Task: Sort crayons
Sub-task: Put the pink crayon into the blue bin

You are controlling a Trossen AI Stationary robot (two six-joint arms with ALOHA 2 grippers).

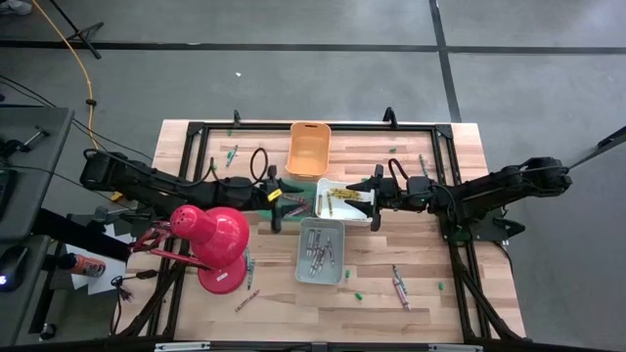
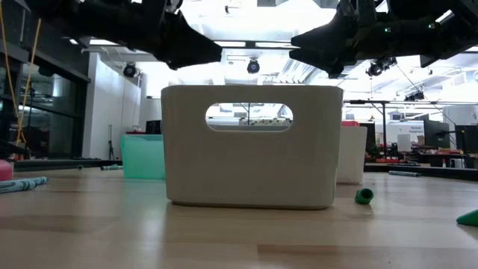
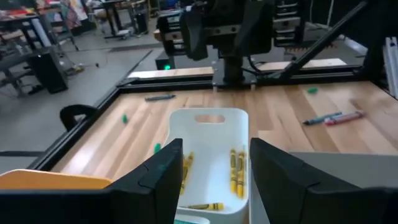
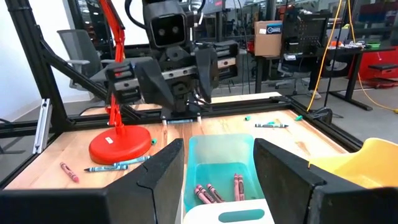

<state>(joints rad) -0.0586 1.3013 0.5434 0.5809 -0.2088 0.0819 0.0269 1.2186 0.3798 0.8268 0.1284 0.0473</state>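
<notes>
1. Over the desk's [image 1: 411,279] middle bins, we see the left gripper [image 3: 210,177] and right gripper [image 4: 219,171] with fingers partly open, empty.
2. Crayons [image 3: 236,171] lie in bins and scattered loose; we judge them light, stiff, brittle, so grasp mid-shaft.

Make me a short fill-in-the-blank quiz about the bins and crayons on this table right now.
1. The crayons in the white bin are ____ in colour.
2. The teal bin holds ____ crayons.
3. The orange bin looks ____ inside.
4. The left hand hangs over the teal bin with its fingers ____.

Missing words: yellow; pink; empty; open
</notes>
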